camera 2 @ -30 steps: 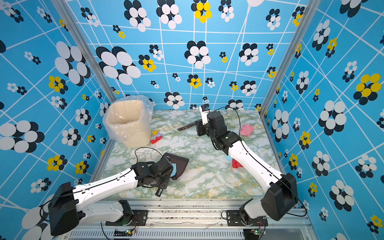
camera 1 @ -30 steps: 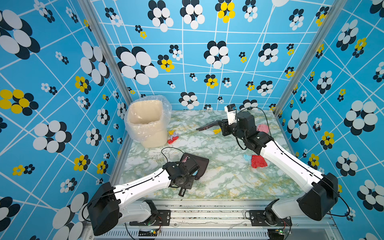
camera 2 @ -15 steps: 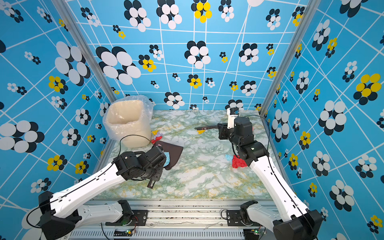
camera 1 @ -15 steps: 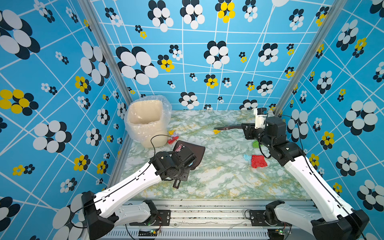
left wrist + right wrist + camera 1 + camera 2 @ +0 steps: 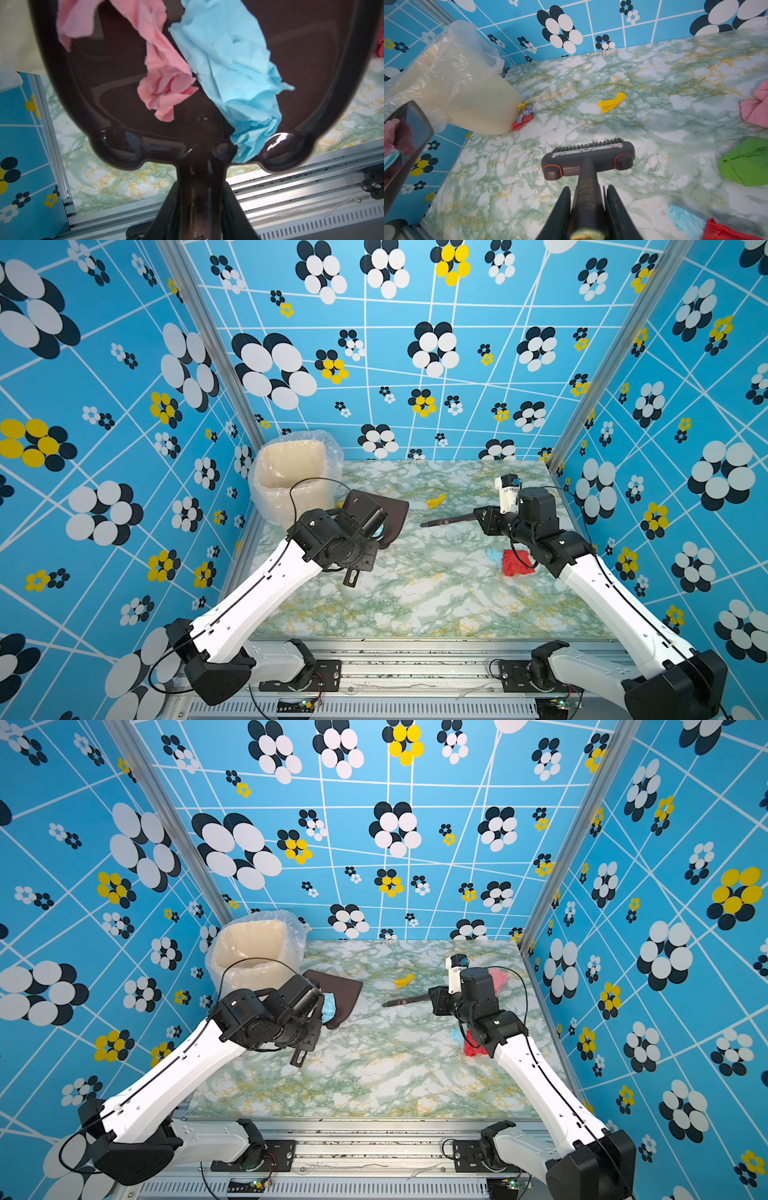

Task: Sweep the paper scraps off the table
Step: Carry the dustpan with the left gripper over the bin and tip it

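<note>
My left gripper [image 5: 365, 545] [image 5: 200, 199] is shut on the handle of a dark brown dustpan [image 5: 384, 512] [image 5: 116, 87], held off the table [image 5: 415, 593] beside the bin. In the pan lie a pink scrap [image 5: 164, 87] and a light blue scrap [image 5: 234, 68]. The right gripper [image 5: 484, 520] [image 5: 586, 195] is shut on a brush [image 5: 444, 522] whose head [image 5: 588, 159] points at a yellow scrap [image 5: 435, 500] [image 5: 611, 102]. Red [image 5: 515, 562] and light blue [image 5: 493, 554] scraps lie by the right arm. Pink [image 5: 756, 110] and green [image 5: 745, 162] scraps lie at the right.
A cream bin with a clear plastic liner [image 5: 291, 477] [image 5: 463, 97] stands in the back left corner. A small cluster of red, purple and yellow scraps [image 5: 524, 116] lies against its base. Blue flowered walls close in three sides; an aluminium rail [image 5: 415, 659] runs along the front.
The left arm has raised the dustpan beside the bin and moved it slightly back. The right gripper has swung the brush from the back middle towards the right and a little forward.
</note>
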`<state>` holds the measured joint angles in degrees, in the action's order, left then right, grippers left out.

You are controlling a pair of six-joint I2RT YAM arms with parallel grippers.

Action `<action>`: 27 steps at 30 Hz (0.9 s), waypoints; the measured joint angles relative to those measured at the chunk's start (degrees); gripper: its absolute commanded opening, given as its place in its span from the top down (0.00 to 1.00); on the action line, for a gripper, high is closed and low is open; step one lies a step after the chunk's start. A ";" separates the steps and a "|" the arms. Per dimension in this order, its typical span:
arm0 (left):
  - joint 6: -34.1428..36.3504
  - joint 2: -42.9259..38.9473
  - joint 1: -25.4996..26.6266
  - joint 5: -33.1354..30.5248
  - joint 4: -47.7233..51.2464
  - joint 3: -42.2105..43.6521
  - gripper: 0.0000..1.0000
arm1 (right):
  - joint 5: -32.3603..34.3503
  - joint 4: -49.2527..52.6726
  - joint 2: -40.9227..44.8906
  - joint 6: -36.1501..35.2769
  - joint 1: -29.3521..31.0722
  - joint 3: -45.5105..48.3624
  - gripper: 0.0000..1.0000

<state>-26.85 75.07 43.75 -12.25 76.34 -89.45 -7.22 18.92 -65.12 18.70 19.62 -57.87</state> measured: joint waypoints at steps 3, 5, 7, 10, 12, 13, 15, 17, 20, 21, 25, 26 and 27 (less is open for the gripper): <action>1.25 0.46 -2.62 0.48 -0.02 -2.01 1.00 | -0.50 0.04 0.02 0.20 0.00 0.42 1.00; 2.03 0.87 -4.48 1.11 -0.02 -3.28 1.00 | -0.63 -0.02 0.02 0.24 0.00 0.42 1.00; 2.82 1.36 -6.19 1.84 -0.28 -4.57 1.00 | -0.74 -0.02 0.02 0.28 0.00 0.42 1.00; 4.26 1.95 -8.59 3.10 -1.70 -5.99 1.00 | -0.90 -0.02 0.02 0.52 0.00 0.42 1.00; 5.09 2.34 -10.16 3.98 -3.06 -6.54 1.00 | -0.92 -0.04 -0.04 0.83 0.00 0.42 1.00; 5.46 2.54 -10.99 4.57 -3.67 -6.71 1.00 | -1.03 -0.09 -0.11 0.98 0.00 0.42 1.00; 5.99 2.97 -13.40 6.32 -5.25 -6.97 1.00 | -1.36 -0.42 -0.42 1.68 0.00 0.50 1.00; 6.56 3.41 -15.96 8.17 -6.75 -7.23 1.00 | -2.01 -1.16 -0.63 2.10 0.00 0.96 1.00; 7.28 4.09 -19.89 11.30 -8.57 -8.26 1.00 | -2.95 -1.38 -1.20 2.91 0.00 1.25 1.00; 7.56 4.31 -21.24 12.48 -9.27 -8.68 1.00 | -3.23 -1.38 -1.31 3.15 0.00 1.27 1.00; 8.52 5.49 -26.25 17.22 -11.15 -10.54 1.00 | -3.89 -1.57 -1.31 3.48 0.00 1.27 1.00; 8.74 6.12 -27.82 18.60 -11.43 -11.30 1.00 | -3.89 -1.55 -1.31 3.65 0.00 1.27 1.00; 8.96 6.88 -29.27 19.96 -11.67 -12.13 1.00 | -3.89 -1.57 -1.31 3.80 0.00 1.27 1.00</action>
<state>-17.89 81.95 14.48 7.70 64.66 -101.58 -11.11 17.34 -66.43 22.50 19.62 -56.60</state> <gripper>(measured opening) 0.298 0.278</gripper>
